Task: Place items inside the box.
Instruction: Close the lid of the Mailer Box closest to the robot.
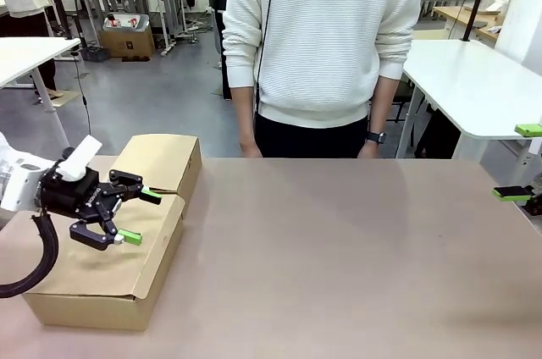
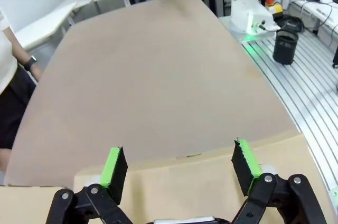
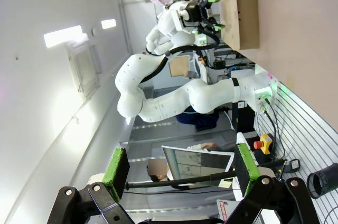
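Front view, from the left: the left gripper (image 1: 134, 216), black with green pads, hangs with its jaws spread wide and empty above the long shallow brown cardboard box (image 1: 110, 270), whose flap lid lies closed. Touching that box's far end sits one smaller, squarer brown cardboard box (image 1: 161, 162), so two boxes in all. The tan table (image 1: 339, 257) stretches bare to the right, with one person in a white ribbed sweater (image 1: 326, 33) standing at its far edge. At the right border the right gripper (image 1: 522, 162) shows two green pads far apart, gaping with nothing between them.
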`<state>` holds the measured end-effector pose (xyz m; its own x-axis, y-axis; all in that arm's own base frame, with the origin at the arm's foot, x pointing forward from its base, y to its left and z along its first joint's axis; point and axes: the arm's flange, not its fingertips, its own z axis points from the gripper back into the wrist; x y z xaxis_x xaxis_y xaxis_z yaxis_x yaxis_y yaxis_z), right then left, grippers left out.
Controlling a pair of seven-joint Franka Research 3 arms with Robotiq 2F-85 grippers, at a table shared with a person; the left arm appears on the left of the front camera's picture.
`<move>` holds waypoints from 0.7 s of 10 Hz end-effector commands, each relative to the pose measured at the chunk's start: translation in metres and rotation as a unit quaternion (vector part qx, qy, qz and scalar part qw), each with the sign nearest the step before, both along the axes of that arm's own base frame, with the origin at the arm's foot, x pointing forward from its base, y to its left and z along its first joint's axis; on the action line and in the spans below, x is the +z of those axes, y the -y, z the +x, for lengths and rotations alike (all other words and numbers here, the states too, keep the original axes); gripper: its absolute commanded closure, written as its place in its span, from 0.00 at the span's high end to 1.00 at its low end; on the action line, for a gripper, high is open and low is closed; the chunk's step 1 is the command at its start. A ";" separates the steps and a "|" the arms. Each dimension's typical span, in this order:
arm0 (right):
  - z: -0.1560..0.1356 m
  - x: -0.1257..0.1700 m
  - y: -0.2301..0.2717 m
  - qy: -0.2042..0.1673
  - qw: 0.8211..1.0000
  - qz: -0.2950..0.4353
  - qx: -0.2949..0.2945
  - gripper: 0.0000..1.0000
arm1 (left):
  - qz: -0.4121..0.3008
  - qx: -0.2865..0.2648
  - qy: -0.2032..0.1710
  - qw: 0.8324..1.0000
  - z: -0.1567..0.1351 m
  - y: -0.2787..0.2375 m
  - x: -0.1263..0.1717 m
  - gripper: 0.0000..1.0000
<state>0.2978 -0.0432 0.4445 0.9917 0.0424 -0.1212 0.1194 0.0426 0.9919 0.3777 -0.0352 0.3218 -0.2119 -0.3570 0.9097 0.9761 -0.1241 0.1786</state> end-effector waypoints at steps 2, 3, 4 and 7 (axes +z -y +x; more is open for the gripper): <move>0.001 0.002 0.000 0.010 1.000 0.009 -0.001 1.00 | 0.036 0.014 0.019 0.999 -0.042 0.002 -0.048 1.00; 0.001 0.002 0.000 0.010 1.000 0.009 -0.001 1.00 | 0.068 0.027 0.021 0.997 -0.038 -0.002 -0.057 1.00; 0.001 0.002 0.000 0.010 1.000 0.009 -0.001 1.00 | 0.075 0.026 0.010 0.997 -0.038 -0.003 -0.061 1.00; 0.001 0.002 0.000 0.010 1.000 0.009 -0.001 1.00 | 0.074 0.024 -0.017 0.997 -0.037 -0.005 -0.058 1.00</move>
